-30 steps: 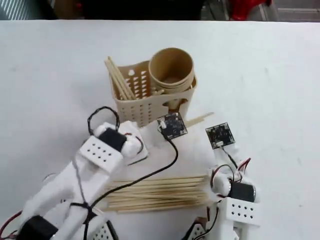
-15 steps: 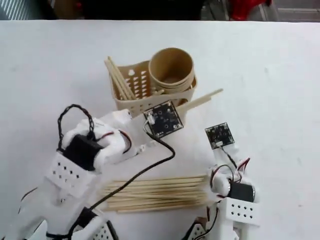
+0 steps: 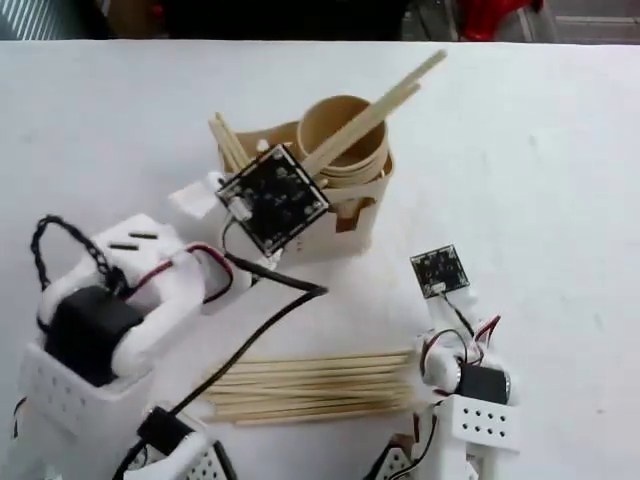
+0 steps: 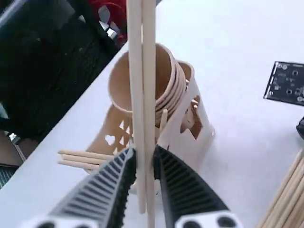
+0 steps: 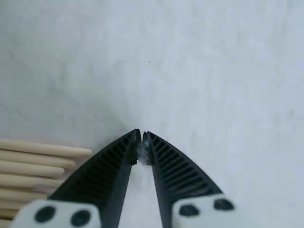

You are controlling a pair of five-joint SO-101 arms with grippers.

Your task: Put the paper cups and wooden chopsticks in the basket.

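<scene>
Progress: part done. My left gripper (image 4: 143, 154) is clamped on a pair of chopsticks (image 4: 141, 71), which runs out past my fingertips over the stacked cups (image 4: 118, 80) in the basket (image 4: 190, 130). Several sticks (image 3: 232, 155) already stand in it. My right gripper (image 5: 141, 142) holds nothing, fingertips together. The loose pile (image 3: 310, 385) lies just beside them and remains to be moved.

White table (image 3: 560, 150); past its far edge a red obj. (image 3: 495, 14), poss. plastic, amid dark clutter.
</scene>
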